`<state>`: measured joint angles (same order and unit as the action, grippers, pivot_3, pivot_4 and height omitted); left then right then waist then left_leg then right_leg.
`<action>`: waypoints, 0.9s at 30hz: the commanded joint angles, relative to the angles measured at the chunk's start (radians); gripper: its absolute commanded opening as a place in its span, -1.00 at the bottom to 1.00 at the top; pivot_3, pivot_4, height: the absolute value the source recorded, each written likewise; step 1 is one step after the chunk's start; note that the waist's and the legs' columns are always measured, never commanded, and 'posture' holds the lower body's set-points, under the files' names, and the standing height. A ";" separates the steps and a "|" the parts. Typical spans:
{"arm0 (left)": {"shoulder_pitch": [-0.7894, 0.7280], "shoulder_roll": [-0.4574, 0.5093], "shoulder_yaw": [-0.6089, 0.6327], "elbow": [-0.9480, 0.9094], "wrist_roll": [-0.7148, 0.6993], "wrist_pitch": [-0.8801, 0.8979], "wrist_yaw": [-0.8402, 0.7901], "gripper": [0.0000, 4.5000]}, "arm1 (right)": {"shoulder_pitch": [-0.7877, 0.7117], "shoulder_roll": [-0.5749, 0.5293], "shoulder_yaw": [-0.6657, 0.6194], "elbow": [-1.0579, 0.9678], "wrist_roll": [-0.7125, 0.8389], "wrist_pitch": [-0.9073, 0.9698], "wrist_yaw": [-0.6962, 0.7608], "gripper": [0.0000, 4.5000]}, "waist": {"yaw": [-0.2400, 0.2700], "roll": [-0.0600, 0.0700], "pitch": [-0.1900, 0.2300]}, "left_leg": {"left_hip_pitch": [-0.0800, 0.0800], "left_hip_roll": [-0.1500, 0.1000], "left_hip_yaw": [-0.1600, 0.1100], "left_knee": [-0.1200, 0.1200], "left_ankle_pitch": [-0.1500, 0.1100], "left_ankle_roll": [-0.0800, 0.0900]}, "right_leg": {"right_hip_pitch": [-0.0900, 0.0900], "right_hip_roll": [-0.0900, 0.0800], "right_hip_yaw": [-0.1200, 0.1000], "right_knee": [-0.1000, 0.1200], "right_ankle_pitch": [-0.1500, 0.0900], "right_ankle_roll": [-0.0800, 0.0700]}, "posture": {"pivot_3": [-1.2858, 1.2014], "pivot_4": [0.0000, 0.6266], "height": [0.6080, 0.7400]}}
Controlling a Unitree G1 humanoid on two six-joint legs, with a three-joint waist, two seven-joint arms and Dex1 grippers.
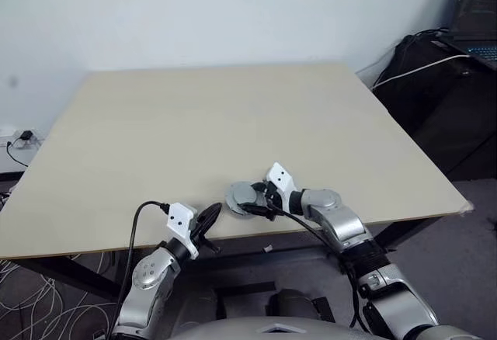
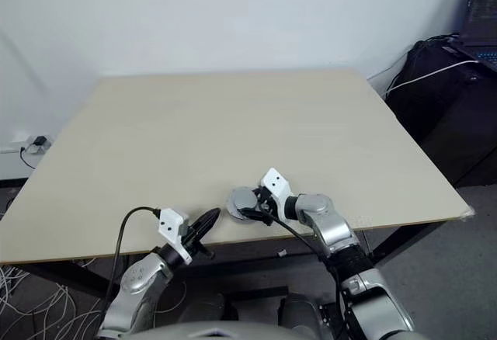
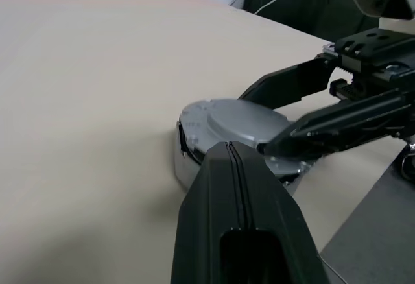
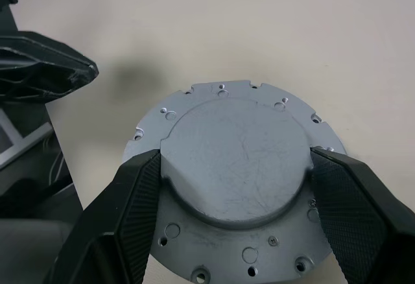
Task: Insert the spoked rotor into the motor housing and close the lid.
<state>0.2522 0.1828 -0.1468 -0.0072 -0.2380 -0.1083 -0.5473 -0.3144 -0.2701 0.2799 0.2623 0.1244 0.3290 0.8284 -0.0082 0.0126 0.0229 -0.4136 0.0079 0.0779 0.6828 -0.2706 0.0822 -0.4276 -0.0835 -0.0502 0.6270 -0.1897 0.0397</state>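
The lid (image 4: 237, 135), a silver-grey disc with a raised round middle and a flange of small holes, lies flat near the table's front edge (image 1: 245, 195). Under it a silver body with a dark gap (image 3: 183, 157) shows, probably the motor housing; its windings are covered. The spoked rotor is hidden. My right gripper (image 4: 235, 159) reaches in from the right, and its two fingertips press on opposite sides of the lid's raised middle. My left gripper (image 1: 208, 220) is shut and empty, a little to the left of the lid at the table edge, pointing toward it.
The pale wooden table (image 1: 233, 115) stretches away bare behind the lid. Black bags (image 1: 435, 84) and a laptop (image 1: 477, 14) stand off the right side. Cables lie on the floor at the left (image 1: 23, 142).
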 commanded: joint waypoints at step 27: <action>0.017 0.000 -0.003 -0.053 0.000 -0.010 -0.011 -1.00 | 0.085 0.045 -0.001 -0.104 -0.019 -0.073 -0.107 0.43 | -0.004 0.000 0.000 | 0.001 0.002 0.000 0.000 0.000 0.000 | 0.000 0.002 0.001 0.000 -0.003 0.004 | 0.03 -1.00 1.00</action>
<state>0.2787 0.1835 -0.1477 -0.0124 -0.2381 -0.1150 -0.5615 -0.2186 -0.2385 0.2945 0.1786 0.1016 0.2693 0.7343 -0.0117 0.0125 0.0226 -0.4129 0.0096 0.0780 0.6827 -0.2706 0.0820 -0.4278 -0.0817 -0.0495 0.6273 -0.1921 0.0435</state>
